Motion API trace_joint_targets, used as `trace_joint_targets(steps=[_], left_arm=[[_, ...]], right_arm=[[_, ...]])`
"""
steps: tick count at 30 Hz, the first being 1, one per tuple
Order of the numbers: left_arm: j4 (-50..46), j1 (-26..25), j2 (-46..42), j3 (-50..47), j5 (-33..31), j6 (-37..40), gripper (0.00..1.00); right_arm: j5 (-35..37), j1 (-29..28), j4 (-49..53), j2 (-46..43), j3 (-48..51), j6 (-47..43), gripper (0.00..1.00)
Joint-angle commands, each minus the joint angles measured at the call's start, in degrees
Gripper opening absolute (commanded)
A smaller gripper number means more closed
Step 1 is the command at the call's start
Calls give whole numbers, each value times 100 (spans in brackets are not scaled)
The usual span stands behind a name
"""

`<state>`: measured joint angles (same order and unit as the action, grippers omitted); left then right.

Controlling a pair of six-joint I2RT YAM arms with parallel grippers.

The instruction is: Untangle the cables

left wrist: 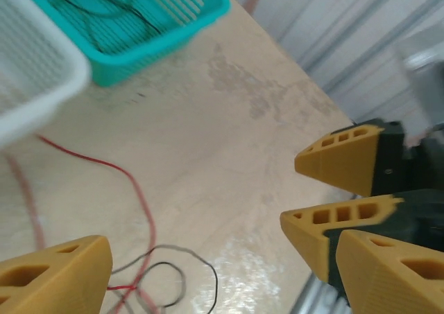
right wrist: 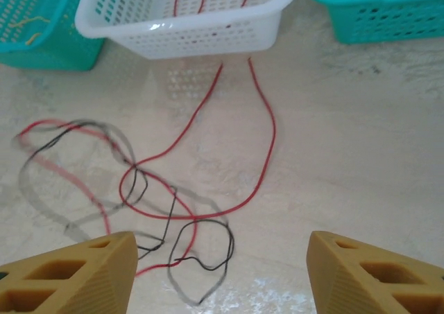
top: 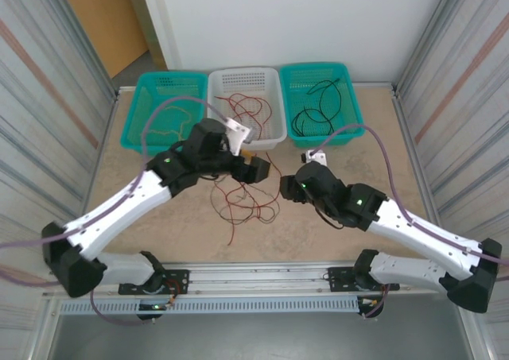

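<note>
Cables (top: 246, 205) in red and black lie in a loose tangle at the middle of the tan table (top: 191, 237), between the two arms. From above, the left gripper (top: 261, 169) sits just past the tangle's far edge. The right gripper (top: 285, 187) sits just to the tangle's right. The two grippers are near each other, and neither holds a wire.

Left wrist view: the left gripper (left wrist: 222, 279) has its yellow fingers (left wrist: 55, 276) spread wide. A red strand of the cables (left wrist: 139, 196) and a small black loop lie on the table under the gap, nearer the finger at picture left. The right gripper (left wrist: 290, 191) faces it, fingers parted.

Right wrist view: the right gripper (right wrist: 222, 272) is also spread wide. The cables (right wrist: 159, 203) lie ahead of it, mostly toward the finger at picture left, with one black loop reaching into the gap. Two red strands run from the tangle up to the white basket (right wrist: 180, 33).

Along the far edge, the white basket holds red wire. The left teal basket (top: 131, 133) holds yellow-tan wire, and the right teal basket (top: 355, 98) holds black wire.
</note>
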<state>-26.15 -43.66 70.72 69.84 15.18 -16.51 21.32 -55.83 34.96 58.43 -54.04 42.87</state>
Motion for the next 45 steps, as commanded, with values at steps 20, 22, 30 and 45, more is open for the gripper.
trace_joint_targets(steps=[20,22,30,45], left_arm=[[-285,2268,-1257,-2596,-688,-1027,56],[-128,2278,-967,-2619,-665,-1026,54],[959,2558,662,-2348,-687,-1068,22],[1358,2327,2445,-1818,-793,-1309,32]], right_arm=[[-1297,192,-317,3751,-1610,-560,62],[-1317,380,-295,3884,-1576,-547,62],[-1540,365,-390,4021,-1522,-543,60],[-1482,147,-385,3388,-1404,-340,60]])
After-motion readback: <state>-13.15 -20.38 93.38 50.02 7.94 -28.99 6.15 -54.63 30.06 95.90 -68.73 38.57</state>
